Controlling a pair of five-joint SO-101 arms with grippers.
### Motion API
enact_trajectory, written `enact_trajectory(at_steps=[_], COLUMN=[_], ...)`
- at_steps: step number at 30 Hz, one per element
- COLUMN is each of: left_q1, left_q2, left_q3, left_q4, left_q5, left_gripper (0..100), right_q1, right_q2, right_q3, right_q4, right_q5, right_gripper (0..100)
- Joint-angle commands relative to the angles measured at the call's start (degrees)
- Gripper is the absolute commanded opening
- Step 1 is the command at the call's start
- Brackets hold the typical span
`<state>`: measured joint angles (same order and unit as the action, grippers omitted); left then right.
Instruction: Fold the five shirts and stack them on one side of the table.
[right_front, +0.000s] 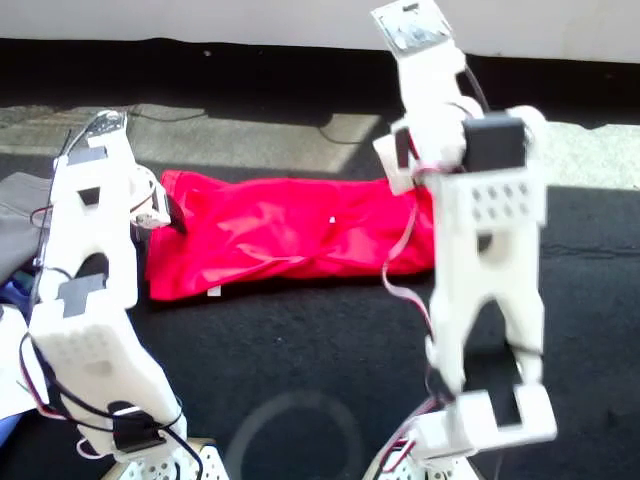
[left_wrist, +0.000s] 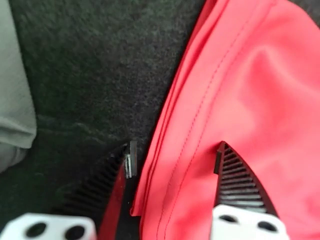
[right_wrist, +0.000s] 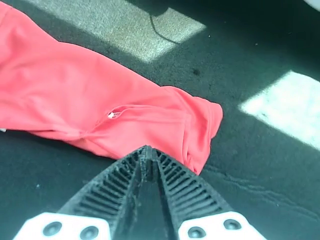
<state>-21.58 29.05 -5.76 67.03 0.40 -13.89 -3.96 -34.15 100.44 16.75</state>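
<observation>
A: Nearest the lens, the left gripper (left_wrist: 175, 167) was seen spread wide. One jaw was set down on the dark table (left_wrist: 90, 75) and the other rested on the red shirt (left_wrist: 250, 100). The hem edge was straddled but not yet pinched!

B: And the right gripper (right_wrist: 146, 152) was found closed tight with nothing held, poised above the table near the shirt's other end, by the rumpled corner.

A: The shirt itself was laid lengthwise across the middle of the table, gathered into a long, loose band. A grey cloth (left_wrist: 15, 100) was spotted beyond the left gripper, apart from the red fabric.

B: How was the shirt judged to handle?

A: Light and limp, it was reckoned. The fabric was thin and soft, with several layers stacked at that hem. Slipping of the lower layers could be expected if only the top one was nipped.

B: So where was hold best taken?

A: At the very edge, all layers together, it was thought. The far end would be gripped likewise, so that the band could be lifted evenly without sagging.

B: Containers?

A: None was called for by the task. The stack was to be borne by the table itself, off to one side.
</observation>
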Motion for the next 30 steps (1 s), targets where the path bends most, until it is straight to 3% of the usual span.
enact_trajectory(at_steps=[1, 7, 9, 13, 18, 25, 30], left_q1=[1.36, 4.26, 4.97, 4.53, 0.31, -7.96, -5.85], left_q2=[4.44, 14.46, 17.63, 22.64, 24.40, 15.60, 4.35], left_q3=[-10.33, -24.04, -28.35, -36.97, -43.47, -39.60, -28.70], left_q4=[6.51, 17.93, 21.54, 28.13, 33.67, 34.73, 34.73], left_q5=[0.00, 0.00, 0.00, 0.00, -0.88, -6.24, -8.09], left_gripper=[26, 25, 20, 0, 1, 1, 1], right_q1=[1.19, 1.19, 1.36, 5.67, 11.30, 14.99, 17.80], right_q2=[-12.53, -27.47, -31.78, -38.20, -43.56, -54.20, -57.63], right_q3=[8.92, 21.49, 25.01, 33.36, 44.62, 67.47, 86.11], right_q4=[0.48, 0.48, 0.48, 0.40, -0.13, -11.21, -22.20], right_q5=[0.70, 0.70, 0.70, 0.70, 3.52, 4.66, 4.66], right_gripper=[0.6, 0.6, 0.6, 0.6, 0.6, 0.6, 0.6])
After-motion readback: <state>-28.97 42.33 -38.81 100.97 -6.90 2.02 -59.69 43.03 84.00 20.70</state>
